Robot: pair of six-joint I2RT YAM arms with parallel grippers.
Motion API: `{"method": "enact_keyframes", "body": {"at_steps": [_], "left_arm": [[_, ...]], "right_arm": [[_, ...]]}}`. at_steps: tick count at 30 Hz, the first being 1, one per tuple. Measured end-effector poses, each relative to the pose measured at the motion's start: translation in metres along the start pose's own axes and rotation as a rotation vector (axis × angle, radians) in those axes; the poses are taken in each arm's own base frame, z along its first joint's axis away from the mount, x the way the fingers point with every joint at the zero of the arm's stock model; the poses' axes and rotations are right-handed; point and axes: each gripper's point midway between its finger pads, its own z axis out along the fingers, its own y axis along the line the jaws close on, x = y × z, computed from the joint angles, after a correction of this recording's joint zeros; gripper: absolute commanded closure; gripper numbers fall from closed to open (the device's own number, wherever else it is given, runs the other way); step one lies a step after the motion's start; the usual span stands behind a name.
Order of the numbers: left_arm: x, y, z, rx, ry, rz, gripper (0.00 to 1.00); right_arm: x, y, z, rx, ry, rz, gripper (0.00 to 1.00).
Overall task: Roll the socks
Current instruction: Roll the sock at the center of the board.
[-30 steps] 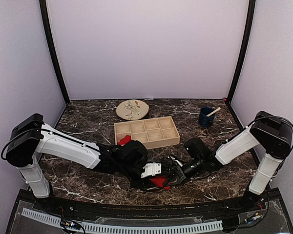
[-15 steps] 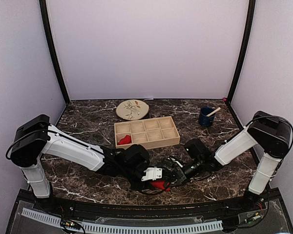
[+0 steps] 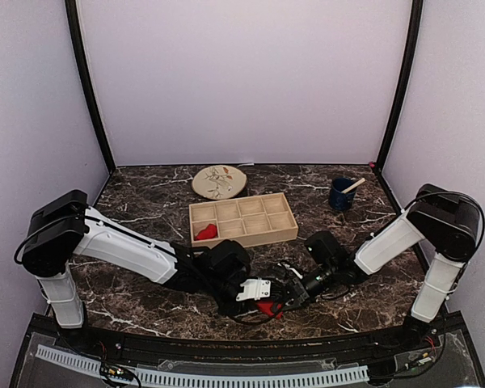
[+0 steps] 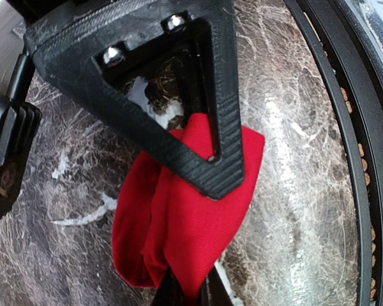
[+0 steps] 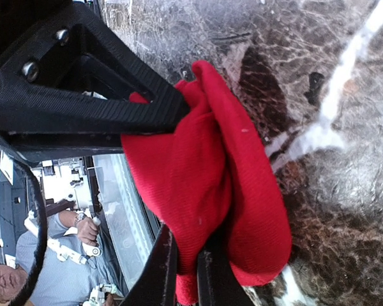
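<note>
One red sock (image 3: 267,308) lies bunched on the marble table near its front edge, between my two grippers. My left gripper (image 3: 257,293) is shut on it; in the left wrist view its fingertips (image 4: 186,284) pinch a fold of the sock (image 4: 179,223). My right gripper (image 3: 281,297) is also shut on it; in the right wrist view its fingertips (image 5: 186,258) clamp the fabric (image 5: 204,178). Each wrist view shows the other gripper's black finger pressing on the sock from above. The second red sock (image 3: 206,232) lies as a small lump in the near-left compartment of the wooden tray (image 3: 284,230).
A patterned plate (image 3: 219,181) sits behind the tray. A dark blue cup with a wooden stick (image 3: 340,194) stands at the back right. The table's black front rim (image 4: 351,146) runs close beside the held sock.
The left gripper has lowered slightly, with the sock held between both grippers. The left arm has drawn away from the tray, so the sock there shows fully.
</note>
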Motion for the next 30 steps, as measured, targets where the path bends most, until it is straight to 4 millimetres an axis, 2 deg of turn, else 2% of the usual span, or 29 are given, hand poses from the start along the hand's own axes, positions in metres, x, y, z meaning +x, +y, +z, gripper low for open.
{"method": "enact_keyframes", "body": {"at_steps": [5, 9, 20, 30], "left_arm": [[-0.003, -0.001, 0.001, 0.021, 0.004, -0.001, 1.0], [-0.005, -0.002, 0.003, 0.036, 0.009, -0.003, 1.0], [-0.014, 0.003, 0.01, 0.157, 0.022, -0.074, 1.0], [-0.012, 0.009, 0.008, 0.307, 0.012, -0.208, 1.0]], "right_arm": [[0.002, -0.002, 0.0, 0.007, 0.007, 0.0, 0.8], [0.004, -0.006, -0.001, 0.029, 0.015, -0.009, 0.73], [-0.003, -0.01, -0.015, 0.164, -0.03, -0.097, 0.67], [-0.017, -0.018, -0.044, 0.362, -0.167, -0.188, 0.66]]}}
